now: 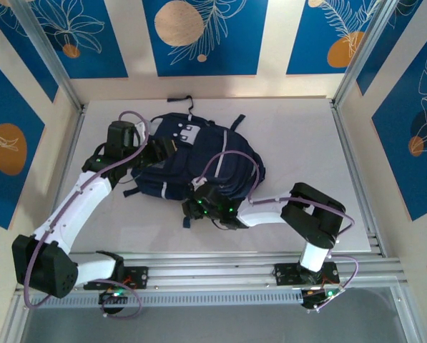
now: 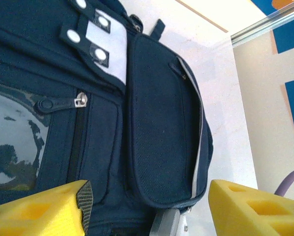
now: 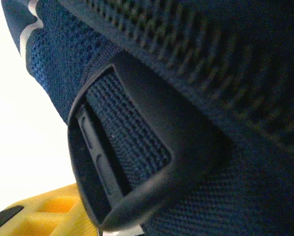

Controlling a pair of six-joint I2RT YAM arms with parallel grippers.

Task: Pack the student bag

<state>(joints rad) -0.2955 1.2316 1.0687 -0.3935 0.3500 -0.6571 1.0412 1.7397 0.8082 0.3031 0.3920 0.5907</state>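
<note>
Tabletop (image 1: 306, 136), pale and ringed by blue-patterned walls (image 1: 91, 36), carries the student bag (image 1: 199, 164), which lies flat near the middle, a little to the left, front face up. Left gripper (image 2: 147, 195) hangs over the bag's left side, its yellow fingers (image 2: 43, 209) spread wide with nothing between them and a front pocket (image 2: 161, 123) beneath. Right gripper (image 1: 194, 208) is up against the bag's near edge. One yellow finger (image 3: 43, 214) shows beside a black strap buckle (image 3: 137, 147), and whether it pinches anything cannot be told. A small zip pull (image 2: 80, 101) sits beside a clear window (image 2: 14, 142).
</note>
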